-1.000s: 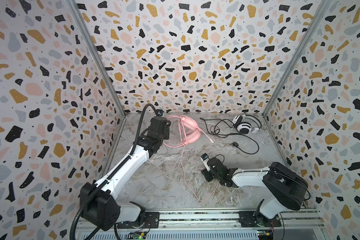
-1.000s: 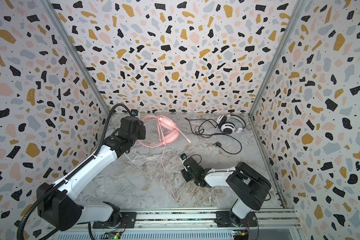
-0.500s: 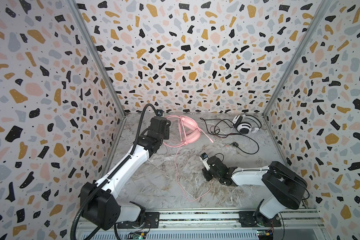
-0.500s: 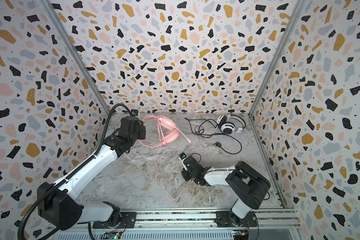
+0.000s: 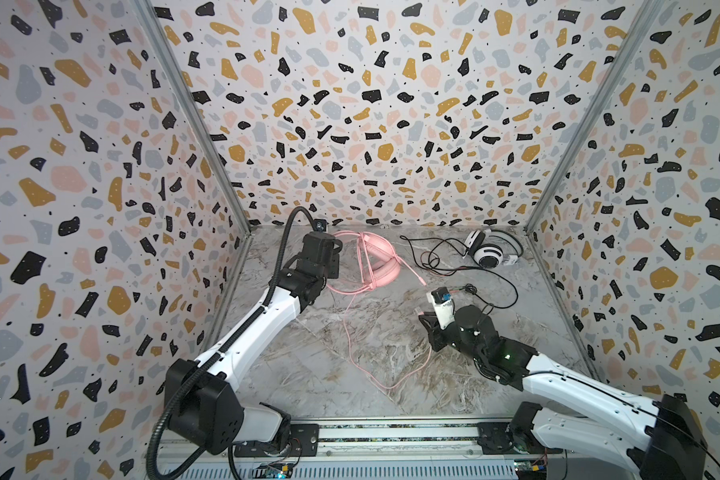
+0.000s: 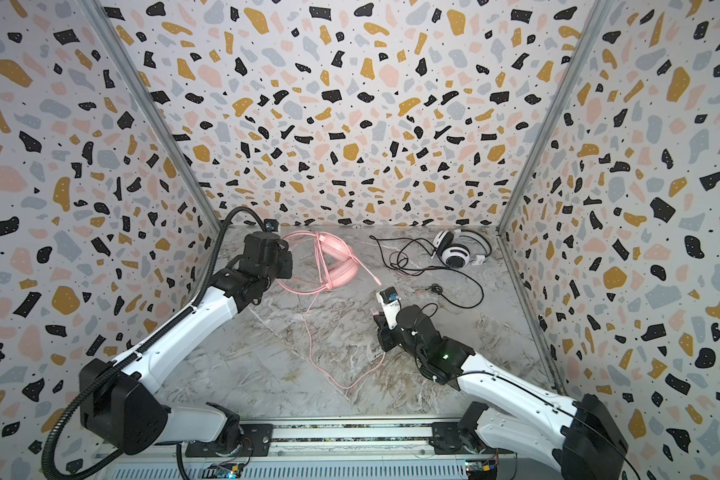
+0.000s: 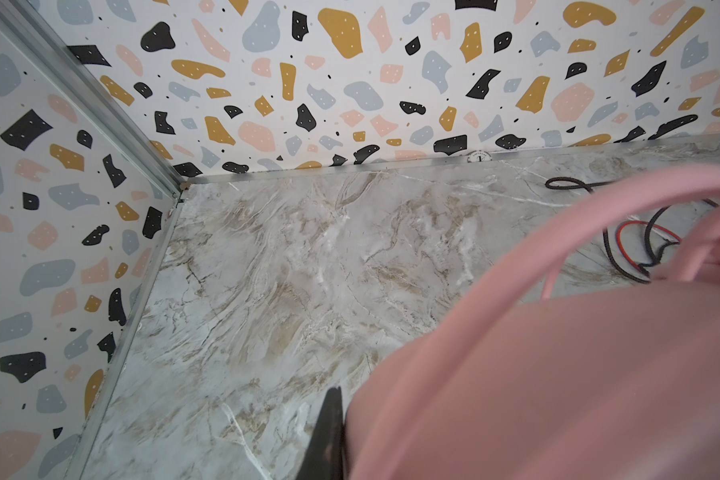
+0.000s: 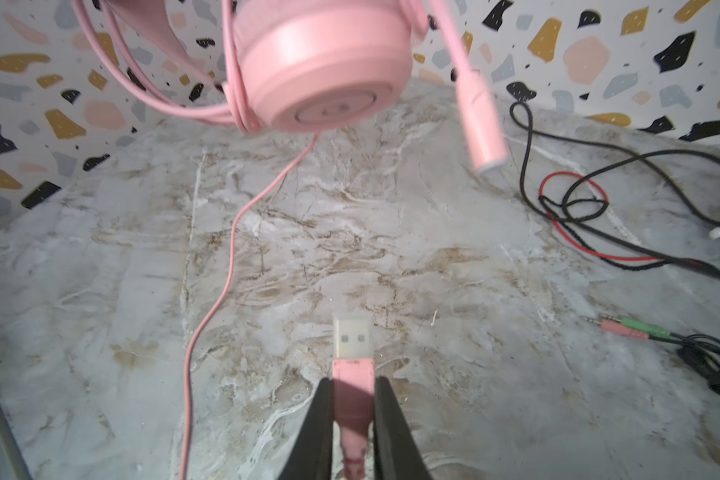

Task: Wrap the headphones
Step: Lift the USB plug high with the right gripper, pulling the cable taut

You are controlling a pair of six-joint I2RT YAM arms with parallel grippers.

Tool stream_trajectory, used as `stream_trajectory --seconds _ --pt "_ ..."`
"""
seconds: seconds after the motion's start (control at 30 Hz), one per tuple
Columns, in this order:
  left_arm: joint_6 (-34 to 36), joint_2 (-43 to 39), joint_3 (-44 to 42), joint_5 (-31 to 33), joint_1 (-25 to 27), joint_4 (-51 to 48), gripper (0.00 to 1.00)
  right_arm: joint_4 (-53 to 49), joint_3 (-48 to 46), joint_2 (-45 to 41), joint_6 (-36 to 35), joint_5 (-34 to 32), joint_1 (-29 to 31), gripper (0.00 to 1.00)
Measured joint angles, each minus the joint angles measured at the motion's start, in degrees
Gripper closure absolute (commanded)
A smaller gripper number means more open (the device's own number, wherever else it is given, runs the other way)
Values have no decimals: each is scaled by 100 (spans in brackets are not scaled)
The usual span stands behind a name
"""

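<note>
The pink headphones [image 5: 381, 264] [image 6: 341, 266] hang tilted well above the marble floor at the back left, and my left gripper [image 5: 329, 266] is shut on their headband [image 7: 558, 353]. Only one black finger [image 7: 329, 436] shows beside the band. Their pink cord [image 5: 350, 332] runs forward, loops on the floor and comes back to my right gripper [image 8: 353, 384] [image 5: 421, 316]. That gripper is shut on the cord's pink USB plug [image 8: 352, 353], well above the floor's middle. The white-and-black headphones [image 5: 489, 251] [image 6: 458, 251] lie at the back right, untouched.
Thin black and red cords [image 8: 578, 208] sprawl from the white headset toward the middle, ending in pink and green jack plugs [image 8: 624, 330] right of my right gripper. Patterned walls enclose three sides. A metal rail [image 5: 391, 432] runs along the front.
My right gripper's jaws closed on the pink USB plug and lifted it. The cord's floor loop was dragged along. The left arm has kept still.
</note>
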State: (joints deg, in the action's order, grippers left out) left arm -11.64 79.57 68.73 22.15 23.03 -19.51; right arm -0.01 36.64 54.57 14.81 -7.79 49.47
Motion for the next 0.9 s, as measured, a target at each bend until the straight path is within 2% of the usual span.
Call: stream_trajectory --seconds 0.13,0.3,0.47,0.6,0.77,0.9 --pt "2 170 70 -26 -9 -138 100 -503 824 -304 7 2 98 94" --pt "-2 269 79 -42 -9 -190 100 -848 2186 -199 -118 4 435 94" --pt "-33 498 166 -68 -9 -229 100 -973 3482 210 -315 83 787 94" --pt "-63 739 195 -131 -9 -240 100 -1106 4454 702 -378 332 824 96" --pt "-251 1036 225 -564 -9 -168 100 -1368 5558 1325 -380 726 892 96" --pt "-590 1141 278 -920 -9 -39 100 -1585 5945 1519 -376 966 997 96"
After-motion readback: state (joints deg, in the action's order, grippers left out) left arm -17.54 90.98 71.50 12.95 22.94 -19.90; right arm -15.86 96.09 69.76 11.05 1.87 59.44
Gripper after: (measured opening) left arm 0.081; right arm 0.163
